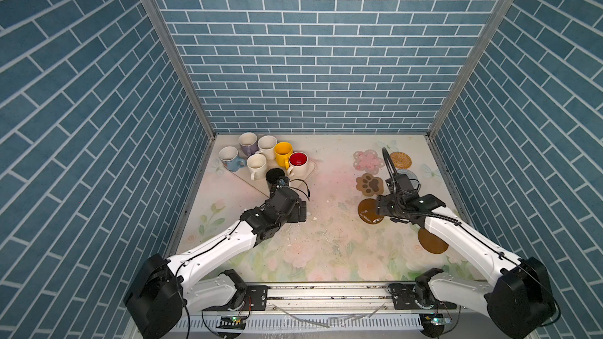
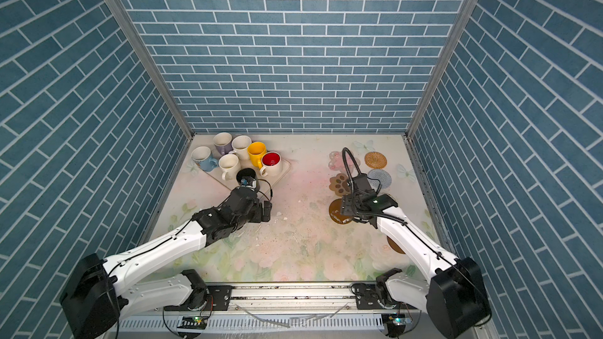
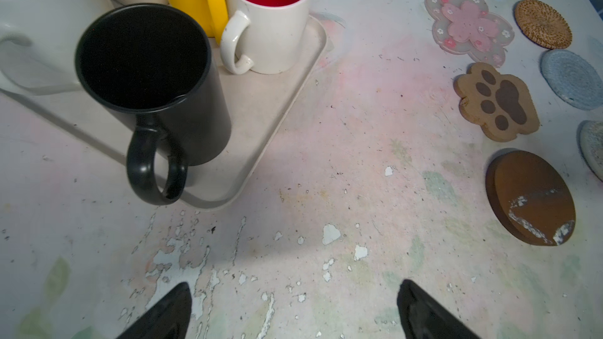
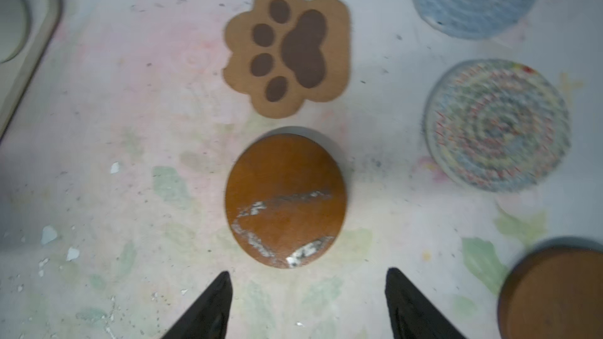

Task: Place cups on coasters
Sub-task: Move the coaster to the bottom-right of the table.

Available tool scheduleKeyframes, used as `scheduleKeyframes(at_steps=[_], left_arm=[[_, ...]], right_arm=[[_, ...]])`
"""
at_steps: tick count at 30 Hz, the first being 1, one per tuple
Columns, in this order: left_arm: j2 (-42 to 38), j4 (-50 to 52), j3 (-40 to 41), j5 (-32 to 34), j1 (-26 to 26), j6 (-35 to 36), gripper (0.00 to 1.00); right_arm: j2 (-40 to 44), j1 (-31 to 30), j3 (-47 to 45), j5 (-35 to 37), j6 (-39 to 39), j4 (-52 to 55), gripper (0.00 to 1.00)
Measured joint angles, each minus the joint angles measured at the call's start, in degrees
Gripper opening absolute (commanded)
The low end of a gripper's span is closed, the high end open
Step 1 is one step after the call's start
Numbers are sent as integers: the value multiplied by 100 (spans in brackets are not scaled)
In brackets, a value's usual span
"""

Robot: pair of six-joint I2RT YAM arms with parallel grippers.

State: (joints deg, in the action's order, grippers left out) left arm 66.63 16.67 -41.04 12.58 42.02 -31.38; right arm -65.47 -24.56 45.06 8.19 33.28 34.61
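You're already under way here. All seven cups (image 1: 256, 162) sit bunched on the cream tray (image 3: 269, 128) at about 10 o'clock of the surface (image 1: 326, 229), and the coasters (image 1: 368, 160) lie bare over at 2 to 3 o'clock.

Your left gripper (image 3: 293, 308) hangs wide open and empty, just short of the black mug (image 3: 156, 92). That mug stands upright at the tray's near corner, handle turned toward the gripper. Your right gripper (image 4: 308, 301) is open too with nothing in it, hovering by the scuffed brown disc coaster (image 4: 285, 200), paw-print coaster (image 4: 288, 50) just beyond.

I'd call this the first cup pick. Next, ease the left gripper onto the black mug's handle or rim and close firmly. Then lift it clear of the red-lined mug (image 3: 270, 37) nearby and carry it toward 3 o'clock.
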Motion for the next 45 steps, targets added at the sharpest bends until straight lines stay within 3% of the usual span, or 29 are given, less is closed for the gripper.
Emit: scheduleKeyframes(at_steps=[6, 12, 21, 28, 37, 45], left_arm=[[286, -341, -116, -352, -2, 55, 99], [426, -516, -116, -577, -2, 57, 99], [437, -651, -61, -758, 0, 55, 99], [520, -654, -37, -776, -2, 57, 99], [686, -675, -37, -798, 0, 55, 99], [688, -675, -37, -798, 0, 55, 99]], right_arm=[[734, 1930, -487, -140, 254, 387, 76], [612, 3652, -673, -551, 304, 391, 75], [264, 5143, -1047, -914, 529, 103, 76], [127, 5622, -1075, -599, 597, 46, 77], [-498, 5696, -1075, -455, 708, -68, 77], [-538, 5755, -1075, -452, 896, -273, 78]])
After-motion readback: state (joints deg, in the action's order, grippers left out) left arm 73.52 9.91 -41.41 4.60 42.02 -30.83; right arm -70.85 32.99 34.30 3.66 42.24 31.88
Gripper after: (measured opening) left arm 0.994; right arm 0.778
